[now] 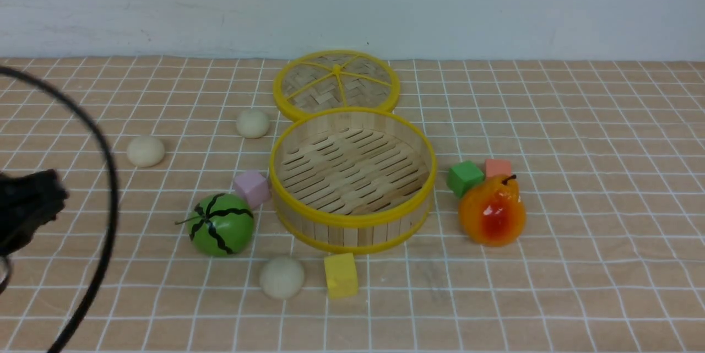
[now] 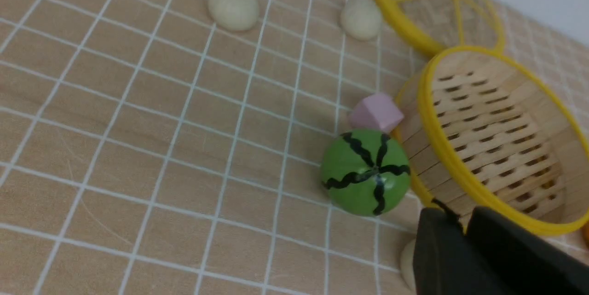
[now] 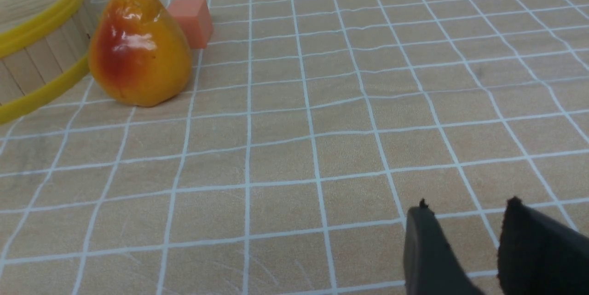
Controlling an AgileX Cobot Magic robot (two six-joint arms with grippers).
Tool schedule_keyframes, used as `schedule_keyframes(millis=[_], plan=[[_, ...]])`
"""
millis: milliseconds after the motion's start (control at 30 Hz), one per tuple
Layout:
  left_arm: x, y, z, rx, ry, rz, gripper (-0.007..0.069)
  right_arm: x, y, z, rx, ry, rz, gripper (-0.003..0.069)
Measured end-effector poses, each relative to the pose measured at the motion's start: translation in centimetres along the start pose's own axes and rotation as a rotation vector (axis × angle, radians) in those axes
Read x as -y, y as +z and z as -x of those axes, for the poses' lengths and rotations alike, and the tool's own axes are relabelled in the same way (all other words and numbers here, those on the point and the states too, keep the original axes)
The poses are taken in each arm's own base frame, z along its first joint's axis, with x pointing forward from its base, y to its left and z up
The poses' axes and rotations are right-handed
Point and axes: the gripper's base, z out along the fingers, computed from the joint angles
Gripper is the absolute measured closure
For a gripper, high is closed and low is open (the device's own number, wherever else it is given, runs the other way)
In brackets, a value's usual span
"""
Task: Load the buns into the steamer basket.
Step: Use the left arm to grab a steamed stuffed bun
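We see matt, smooth buns point(image 1: 146, 151), a bamboo-slat steamer basket point(image 1: 352, 223) with yellow plastic-looking rims, and a glossy pear point(image 1: 492, 211) on checked cloth point(image 1: 578, 243).

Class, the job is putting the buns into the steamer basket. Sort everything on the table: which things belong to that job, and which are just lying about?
Job: left bun, back bun, front bun, steamer basket.
Lying about: lid, watermelon ball, pear, pink cube, yellow cube, green cube, orange cube.
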Motion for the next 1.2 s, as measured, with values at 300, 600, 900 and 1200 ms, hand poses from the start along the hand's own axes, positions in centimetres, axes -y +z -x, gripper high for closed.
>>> schedule_keyframes(millis=[300,600,900,1200], plan=[[2.0,10.5,4.9,-0.197,0.054,0.121,0.048,0.0,0.0,0.0,0.0,0.001,0.0,0.0418],[-0.3,19.7,10.6,-0.267,-0.002,0.268,0.0398,0.0,0.0,0.0,0.0,0.001,0.0,0.0418],[-1.4,26.6,11.9,-0.316,0.024,0.308,0.0369,0.0,0.0,0.0,0.0,0.001,0.0,0.0418],[-3.6,31.2,9.8,-0.361,0.103,0.386,0.0369,0.0,0.0,0.0,0.0,0.001,0.0,0.0418]])
